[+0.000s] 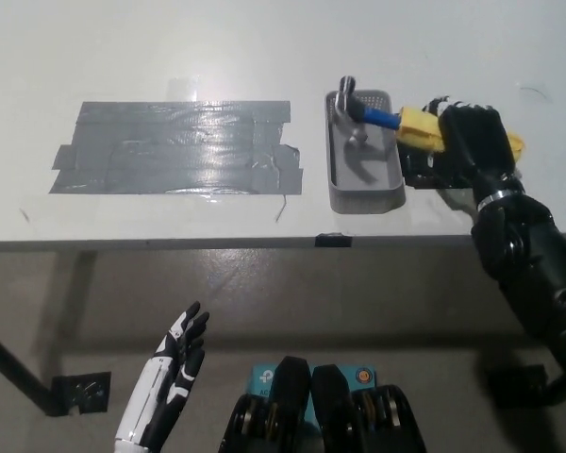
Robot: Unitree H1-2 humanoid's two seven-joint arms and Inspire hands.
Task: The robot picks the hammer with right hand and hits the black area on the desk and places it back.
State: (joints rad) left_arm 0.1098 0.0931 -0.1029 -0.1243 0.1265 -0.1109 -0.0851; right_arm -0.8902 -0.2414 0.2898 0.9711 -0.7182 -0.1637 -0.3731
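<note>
My black right hand (472, 142) is shut on the yellow handle of the hammer (410, 125), at the table's right side. The hammer is lifted and tilted, its steel head (349, 95) up over the far end of the grey basket (363, 193), with the blue neck between head and grip. The black taped area (174, 148) lies flat on the white desk to the left of the basket, apart from the hammer. My white left hand (168, 382) hangs open below the table's front edge at lower left.
The white desk (264, 57) fills the upper picture; its front edge runs across at mid height. A small black clip (333, 240) sits on that edge below the basket. The floor shows under the table.
</note>
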